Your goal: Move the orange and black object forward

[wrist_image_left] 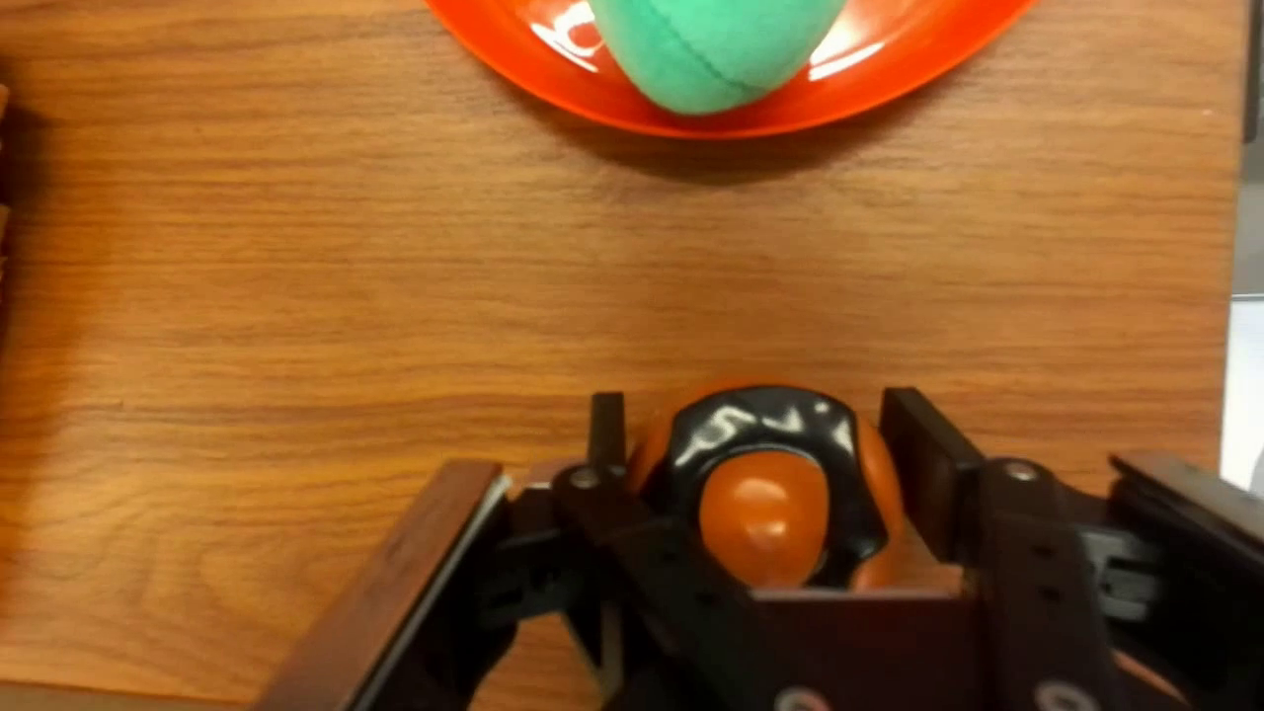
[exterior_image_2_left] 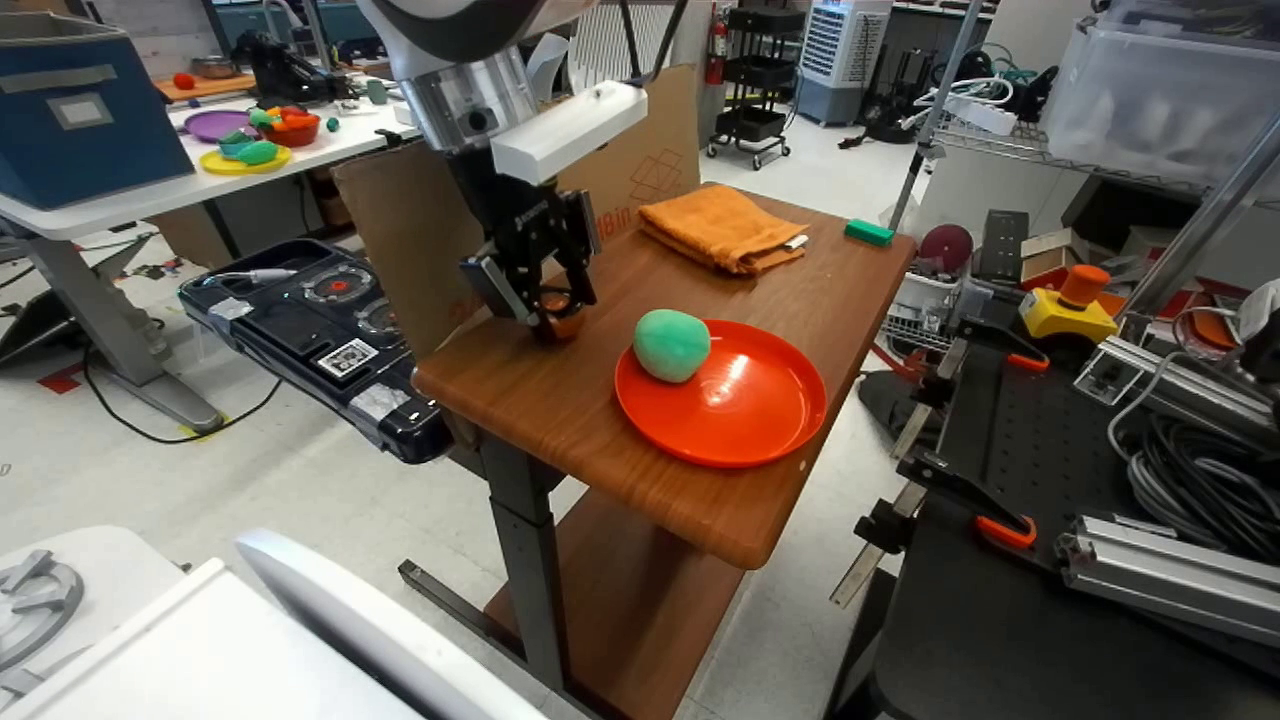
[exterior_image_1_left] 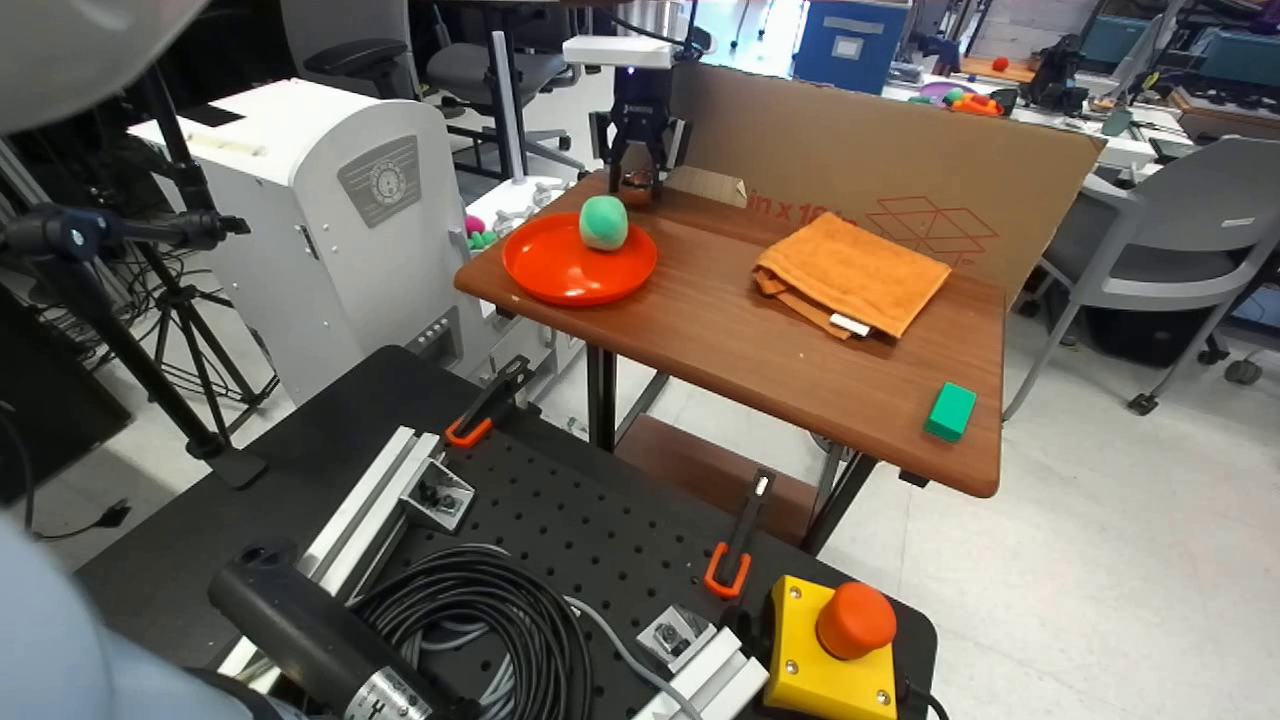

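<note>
Plate [exterior_image_2_left: 750, 425] holds 1 green ball [exterior_image_2_left: 672, 346]; jaws flank orange-black object [wrist_image_left: 765, 509].

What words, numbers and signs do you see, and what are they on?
"in x 1", then unclear: cardboard sheet.
"18 in": same cardboard sheet.
QR-style code: black case.
Too small or blurred: lettering on the claw, blue storage box card, orange towel tag, black cylinder label, gray chair tag.
</note>
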`<state>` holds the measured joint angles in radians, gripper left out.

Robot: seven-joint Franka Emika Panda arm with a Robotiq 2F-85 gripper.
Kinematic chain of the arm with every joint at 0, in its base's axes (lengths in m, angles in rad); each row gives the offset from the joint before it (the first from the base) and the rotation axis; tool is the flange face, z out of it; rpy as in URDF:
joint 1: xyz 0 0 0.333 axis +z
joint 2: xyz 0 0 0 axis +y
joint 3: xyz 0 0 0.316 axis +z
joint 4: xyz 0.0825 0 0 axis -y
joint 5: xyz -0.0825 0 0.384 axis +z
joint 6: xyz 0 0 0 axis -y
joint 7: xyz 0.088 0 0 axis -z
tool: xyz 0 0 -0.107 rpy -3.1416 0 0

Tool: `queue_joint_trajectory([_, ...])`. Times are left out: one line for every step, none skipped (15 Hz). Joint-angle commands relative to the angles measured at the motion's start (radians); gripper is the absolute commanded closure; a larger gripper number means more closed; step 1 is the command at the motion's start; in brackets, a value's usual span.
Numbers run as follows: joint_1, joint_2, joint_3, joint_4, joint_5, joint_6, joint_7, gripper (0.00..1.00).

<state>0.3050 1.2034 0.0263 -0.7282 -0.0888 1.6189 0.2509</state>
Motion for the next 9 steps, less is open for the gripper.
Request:
queue_joint_trajectory([-0.010,-0.084,0.002,-0.056,-0.001,-0.030,-0.027,0.60])
queue_joint_trajectory([-0.018,-0.109,-0.001,-0.080,0.000,-0.033,-0.024,0.60])
queue_joint_trajectory([-0.025,-0.134,-0.006,-0.109,0.000,-0.041,-0.017,0.60])
queue_joint_trajectory([-0.034,-0.161,-0.009,-0.144,0.000,-0.049,-0.011,0.60])
queue_joint_trajectory([-0.044,-0.189,-0.012,-0.184,0.002,-0.058,-0.012,0.60])
queue_joint_trajectory([-0.056,-0.224,-0.015,-0.239,0.003,-0.052,-0.012,0.60])
queue_joint_trajectory([-0.070,-0.259,-0.016,-0.294,0.005,-0.045,-0.012,0.60])
queue_joint_trajectory([-0.084,-0.291,-0.018,-0.349,0.008,-0.036,-0.012,0.60])
queue_joint_trajectory([-0.100,-0.317,-0.017,-0.396,0.011,-0.039,-0.015,0.60])
